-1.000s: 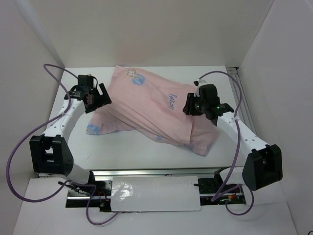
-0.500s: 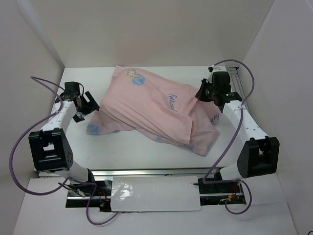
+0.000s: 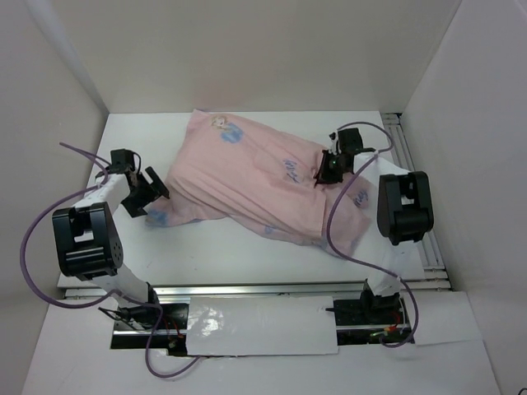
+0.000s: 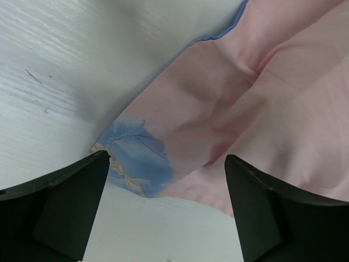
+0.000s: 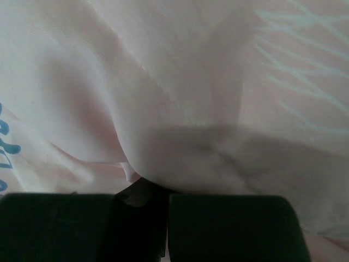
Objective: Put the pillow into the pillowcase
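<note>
Nearest the bases, the near hem of the pillowcase [image 3: 255, 177] lies slack on the table [image 3: 206, 247]; its near left corner, showing blue print, lies flat, and the near right corner droops thin, so these parts look unfilled. Further in, the cloth rises into a full, rounded mound across the middle of the table; no white of the pillow shows anywhere, so I judge it to be inside already, though I cannot tell where the opening is or whether it is fully covered. The left gripper [image 3: 146, 193] hovers just beside the left corner, jaws wide apart, holding nothing; the right gripper [image 3: 323, 173] sits on the mound's right slope, jaws together, apparently nipping a fold of pink cloth. The far corner lies smooth near the back wall. What seems left is pulling the slack corners over the filling and letting go.
</note>
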Controlling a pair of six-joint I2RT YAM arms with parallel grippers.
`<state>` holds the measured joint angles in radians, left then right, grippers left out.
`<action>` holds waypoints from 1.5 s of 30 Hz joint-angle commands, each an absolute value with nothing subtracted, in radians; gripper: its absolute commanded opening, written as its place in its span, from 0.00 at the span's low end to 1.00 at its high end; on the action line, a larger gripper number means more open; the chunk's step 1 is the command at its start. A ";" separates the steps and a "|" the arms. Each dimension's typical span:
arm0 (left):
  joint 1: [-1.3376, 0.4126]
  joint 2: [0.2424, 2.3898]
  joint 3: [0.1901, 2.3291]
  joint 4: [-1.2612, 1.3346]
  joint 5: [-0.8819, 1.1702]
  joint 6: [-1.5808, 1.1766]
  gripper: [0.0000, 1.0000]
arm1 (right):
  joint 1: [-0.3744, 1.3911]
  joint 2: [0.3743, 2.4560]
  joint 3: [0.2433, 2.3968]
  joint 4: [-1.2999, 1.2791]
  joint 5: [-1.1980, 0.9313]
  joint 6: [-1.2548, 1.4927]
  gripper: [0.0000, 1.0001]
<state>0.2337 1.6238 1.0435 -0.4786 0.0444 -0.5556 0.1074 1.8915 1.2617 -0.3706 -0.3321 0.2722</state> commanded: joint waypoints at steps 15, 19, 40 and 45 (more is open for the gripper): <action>0.224 1.609 0.996 -0.413 0.074 -0.586 1.00 | 0.058 2.246 1.931 -0.354 -0.350 0.242 0.16; 0.224 1.562 0.948 -0.413 0.074 -0.604 1.00 | 0.005 2.120 1.829 -0.313 -0.380 0.251 0.46; 0.126 1.589 0.758 -0.311 0.042 -0.680 0.54 | -0.169 1.427 1.091 -0.256 -0.128 0.477 1.00; 0.126 1.623 0.782 -0.311 0.032 -0.669 0.00 | -0.178 1.397 0.959 -0.308 -0.074 0.500 1.00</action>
<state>0.1318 1.5673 0.8051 -0.2745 0.0597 -0.6827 -0.1711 1.4384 1.0012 -0.2832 -0.1432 0.4667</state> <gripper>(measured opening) 0.034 0.999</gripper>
